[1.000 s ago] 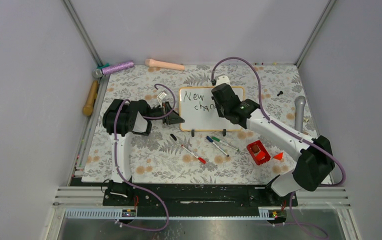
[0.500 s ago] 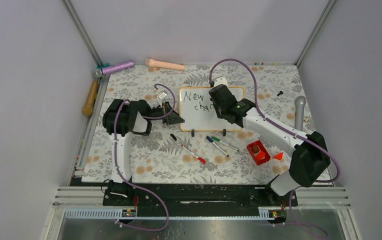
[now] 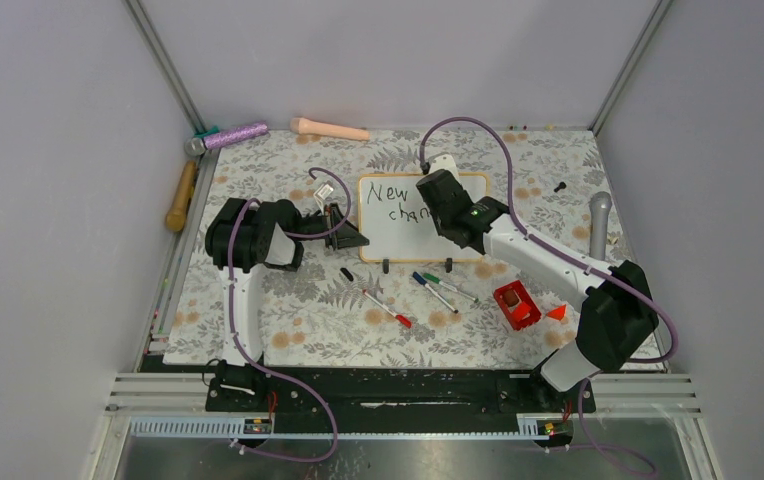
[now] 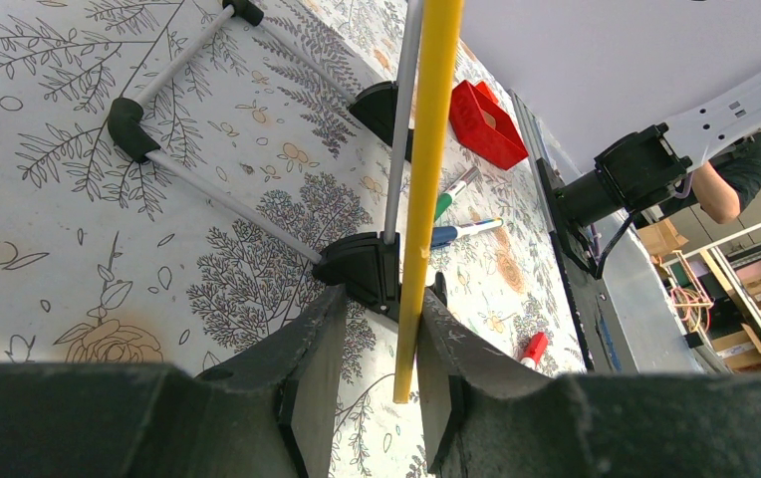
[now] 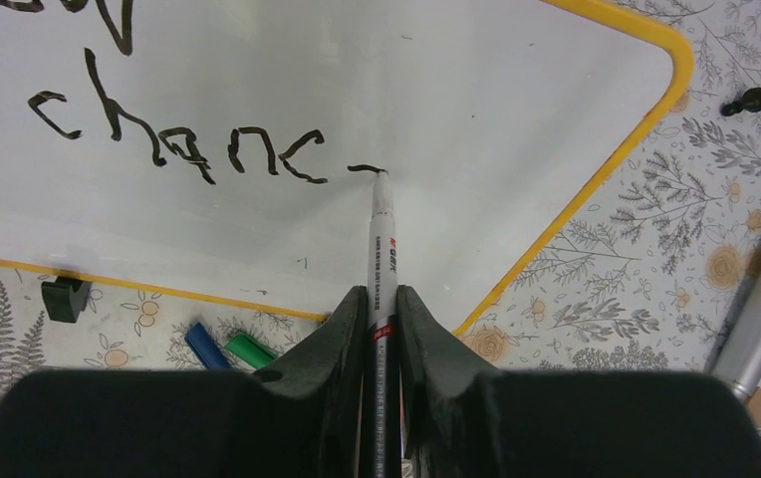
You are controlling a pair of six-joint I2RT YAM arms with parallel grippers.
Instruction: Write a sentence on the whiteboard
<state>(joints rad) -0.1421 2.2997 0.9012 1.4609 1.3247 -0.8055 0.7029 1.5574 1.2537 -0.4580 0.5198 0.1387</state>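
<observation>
The whiteboard [image 3: 398, 232] stands on its black feet at mid-table, with a yellowish frame. It reads "New" and, below that, "chanc" [image 5: 172, 139], followed by a short fresh stroke [image 5: 362, 167]. My right gripper [image 5: 381, 299] is shut on a white marker [image 5: 381, 234]. The marker's tip touches the board at the end of that stroke. In the top view the right gripper [image 3: 440, 205] hangs over the board's right half. My left gripper [image 4: 381, 339] straddles the board's yellow edge [image 4: 426, 179]. The edge rests against the right finger [image 4: 446, 349], with a gap to the left finger.
Loose markers lie in front of the board: red-capped [image 3: 388, 309], blue [image 3: 426, 288] and green [image 3: 451, 289], with a black cap [image 3: 346, 273]. A red bin [image 3: 516, 305] and an orange piece [image 3: 556, 312] lie front right. A grey cylinder [image 3: 599, 224] lies at the right, and pink [image 3: 328, 128], purple [image 3: 234, 133] and wooden [image 3: 181, 195] objects lie along the back and left.
My right arm has shifted slightly to the left over the board with the marker. The left arm and the board have not moved.
</observation>
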